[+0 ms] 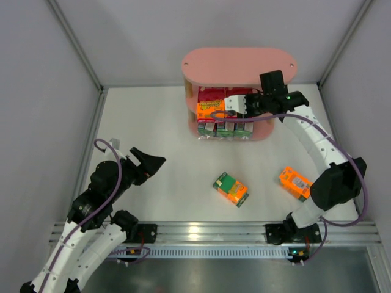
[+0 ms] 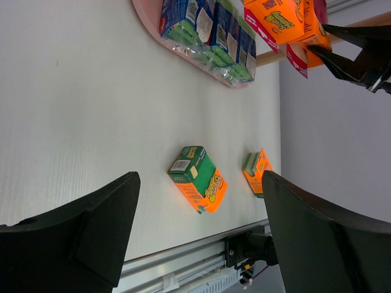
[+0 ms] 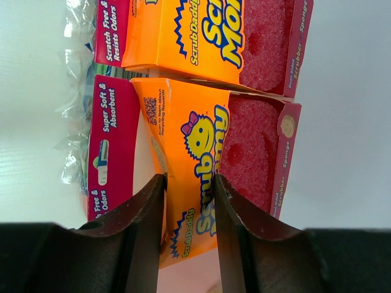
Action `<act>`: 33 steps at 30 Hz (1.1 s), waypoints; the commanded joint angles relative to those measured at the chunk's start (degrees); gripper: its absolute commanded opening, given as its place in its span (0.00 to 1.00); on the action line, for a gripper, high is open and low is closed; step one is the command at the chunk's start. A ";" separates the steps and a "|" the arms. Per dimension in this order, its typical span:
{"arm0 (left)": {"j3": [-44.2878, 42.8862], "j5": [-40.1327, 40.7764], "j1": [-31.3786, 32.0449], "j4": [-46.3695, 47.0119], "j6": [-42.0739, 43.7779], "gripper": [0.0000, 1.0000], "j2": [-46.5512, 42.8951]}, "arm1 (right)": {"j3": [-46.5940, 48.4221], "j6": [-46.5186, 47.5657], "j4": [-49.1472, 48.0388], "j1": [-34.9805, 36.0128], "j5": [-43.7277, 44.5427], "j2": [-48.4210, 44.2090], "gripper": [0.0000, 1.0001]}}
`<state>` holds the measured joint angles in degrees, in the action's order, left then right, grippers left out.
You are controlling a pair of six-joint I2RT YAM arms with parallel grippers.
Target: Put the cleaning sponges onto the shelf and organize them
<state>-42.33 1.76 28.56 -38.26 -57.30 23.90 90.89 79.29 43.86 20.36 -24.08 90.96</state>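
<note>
The right gripper (image 3: pixel 188 178) is clamped on an orange-and-magenta sponge pack (image 3: pixel 201 140) at the shelf (image 1: pixel 238 62); the left gripper (image 1: pixel 149 160) is spread open above the table (image 1: pixel 153 122).

In the right wrist view, two dark fingers (image 3: pixel 143 226) pinch the orange face of the pack at the centre of the frame. A second orange-and-magenta pack (image 3: pixel 208 36) lies against it along the top edge. In the overhead view this grip sits at the upper middle of the frame, under the pink shelf's top board and above a row of blue-and-green packs (image 1: pixel 223 129) on the bottom board. The left gripper hangs at the lower left, fingers wide apart and holding nothing. Two packs lie loose on the white table: a green-and-orange one (image 1: pixel 231 188) at the centre and an orange one (image 1: pixel 294 183) at the lower right.
</note>
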 commanded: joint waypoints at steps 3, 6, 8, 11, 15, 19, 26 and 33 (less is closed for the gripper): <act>-0.48 -0.44 -0.17 0.73 -0.18 0.87 0.18 | 2.71 -0.45 -0.79 -0.76 -2.29 0.36 0.33; -0.48 -0.44 -0.17 0.73 -0.27 0.87 0.01 | 2.62 -0.54 -0.79 -0.76 -2.38 0.36 0.33; -0.48 -0.53 -0.17 0.64 -0.27 0.87 0.09 | 2.54 -0.62 -0.79 -0.76 -2.55 0.45 0.34; -0.39 -0.44 -0.17 0.64 -0.27 0.87 0.18 | 2.36 -0.80 -0.70 -0.67 -2.56 0.45 0.35; -0.21 -0.53 -0.17 0.64 -0.36 0.87 -0.08 | 2.10 -0.80 -0.53 -0.67 -2.47 0.45 0.38; -0.13 -0.44 -0.17 0.64 -0.45 0.87 -0.17 | 1.22 -0.80 -0.79 -0.50 -2.20 0.27 0.43; -0.13 -0.44 -0.17 0.64 -0.45 0.87 -0.17 | 0.25 -0.71 -1.40 -0.50 -2.03 -0.25 0.55; -0.04 -0.35 -0.17 0.64 -0.71 0.87 -0.08 | -0.10 -1.68 -2.02 -0.41 -2.55 -1.66 0.67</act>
<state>-42.33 1.74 28.56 -38.26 -57.56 23.90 90.76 78.15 43.68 20.36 -24.18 91.48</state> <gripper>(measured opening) 0.869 0.656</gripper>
